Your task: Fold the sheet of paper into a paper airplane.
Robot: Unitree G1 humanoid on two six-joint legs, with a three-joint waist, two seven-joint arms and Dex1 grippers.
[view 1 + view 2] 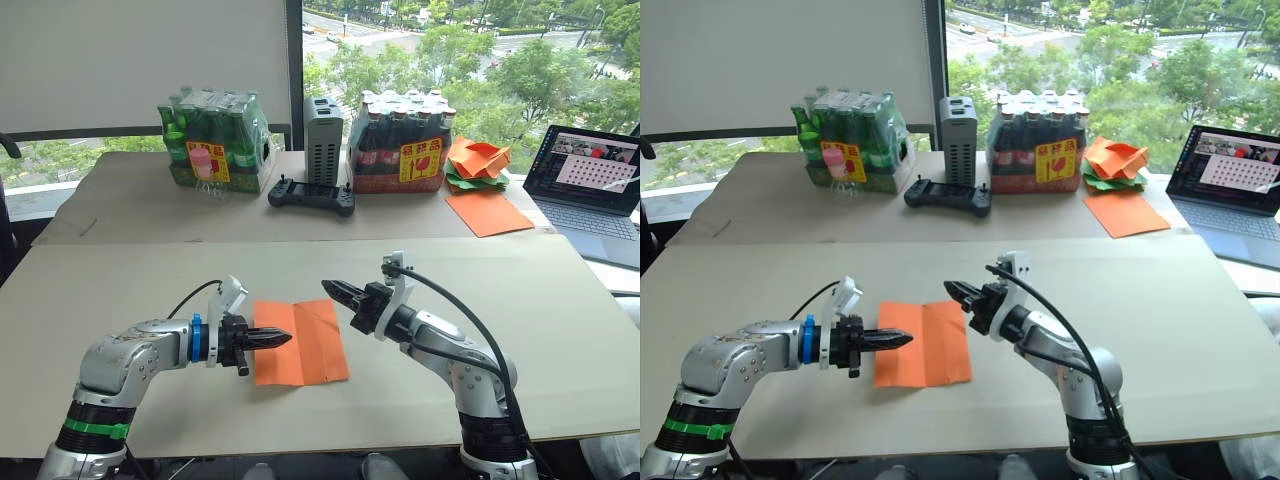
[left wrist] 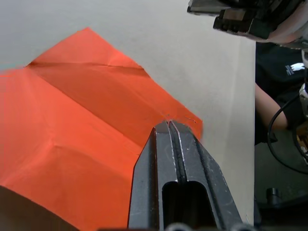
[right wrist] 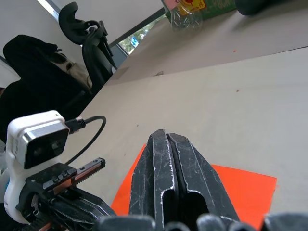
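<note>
The sheet of paper [image 1: 305, 345] lies flat on the near table [image 1: 520, 330], a bright-orange rectangle with a lengthwise crease and diagonal crease lines. My left gripper [image 1: 287, 339] is shut, its tips low over the sheet's left half; in the left wrist view its fingertips [image 2: 168, 126] sit at the paper's [image 2: 82, 110] edge. My right gripper [image 1: 327, 287] is shut too and hovers just above the sheet's far right corner, pointing left and toward the back table. The right wrist view shows its closed fingers [image 3: 168, 163] over the orange paper [image 3: 245, 190]. No paper airplane is in view.
On the back table stand a pack of green bottles [image 1: 215, 140], a grey box [image 1: 323, 140], a black controller [image 1: 311, 193] and a pack of dark bottles [image 1: 400, 140]. A heap of crumpled papers [image 1: 478, 160], a larger orange sheet [image 1: 488, 211] and a laptop [image 1: 590, 190] are at right.
</note>
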